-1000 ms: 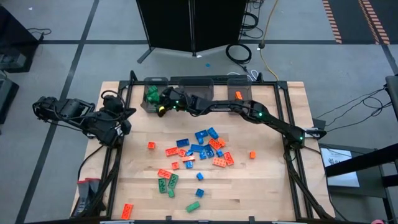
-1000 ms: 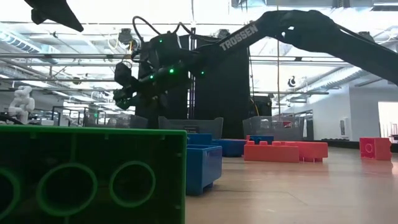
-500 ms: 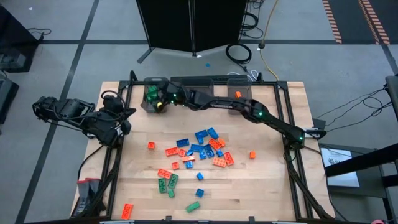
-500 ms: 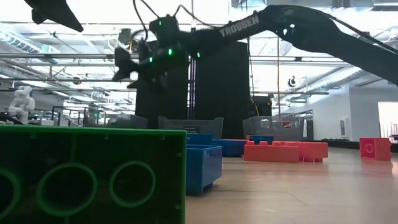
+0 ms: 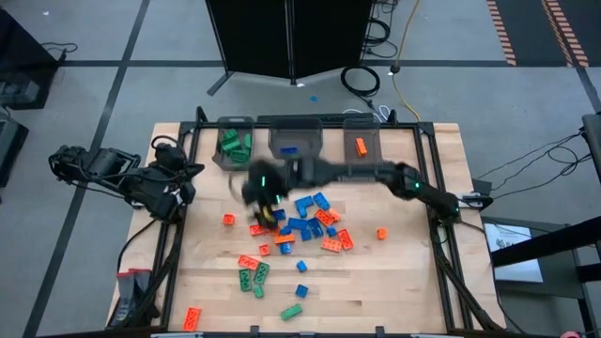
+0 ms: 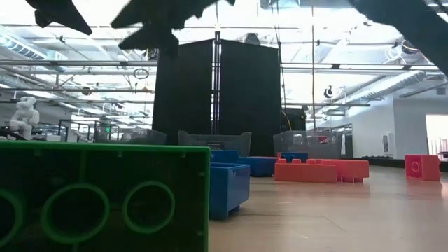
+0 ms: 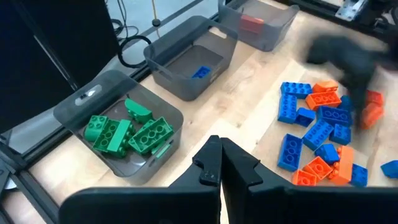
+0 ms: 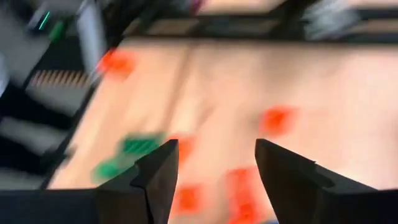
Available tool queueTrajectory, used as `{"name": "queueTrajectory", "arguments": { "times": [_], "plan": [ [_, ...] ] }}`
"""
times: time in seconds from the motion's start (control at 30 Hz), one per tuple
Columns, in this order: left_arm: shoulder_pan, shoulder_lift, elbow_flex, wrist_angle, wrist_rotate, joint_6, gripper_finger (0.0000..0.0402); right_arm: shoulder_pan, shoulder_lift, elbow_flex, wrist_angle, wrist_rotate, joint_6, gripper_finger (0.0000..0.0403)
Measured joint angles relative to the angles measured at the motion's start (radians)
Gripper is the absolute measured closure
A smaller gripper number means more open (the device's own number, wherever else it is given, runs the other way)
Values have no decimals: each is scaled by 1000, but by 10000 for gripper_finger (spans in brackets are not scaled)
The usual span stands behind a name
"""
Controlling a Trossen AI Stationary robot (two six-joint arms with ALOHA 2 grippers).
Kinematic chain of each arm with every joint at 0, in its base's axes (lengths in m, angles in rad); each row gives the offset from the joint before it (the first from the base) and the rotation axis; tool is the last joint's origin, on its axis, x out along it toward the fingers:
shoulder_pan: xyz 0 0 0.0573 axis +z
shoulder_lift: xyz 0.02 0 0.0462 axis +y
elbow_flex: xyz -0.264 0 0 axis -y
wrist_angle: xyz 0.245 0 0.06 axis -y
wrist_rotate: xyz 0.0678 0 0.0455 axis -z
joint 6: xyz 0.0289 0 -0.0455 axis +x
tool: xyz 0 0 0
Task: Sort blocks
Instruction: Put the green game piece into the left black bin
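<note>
Right gripper (image 8: 211,168) jaws apart, empty, blurred overhead above blocks (image 5: 305,225)

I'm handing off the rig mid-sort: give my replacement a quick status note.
Right gripper: open, empty, above the left edge of the loose pile.
Left gripper: shut, parked at the table's left edge.
Done: several green blocks in the left bin, one blue in the middle bin, one orange in the right bin.
Left: mixed pile mid-table, green and orange strays nearer the front.
</note>
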Motion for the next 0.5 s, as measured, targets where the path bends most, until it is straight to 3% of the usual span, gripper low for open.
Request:
{"name": "queueTrajectory", "arguments": {
  "times": [0.23,0.37,0.5],
  "plan": [
    [0,-8,0,0,5,0,402,207,7,1,-270,2,-16,197],
    [0,-7,0,0,5,0,402,300,7,1,-286,27,9,197],
    [0,-7,0,0,5,0,402,362,16,2,-273,129,3,197]
  ]
}}
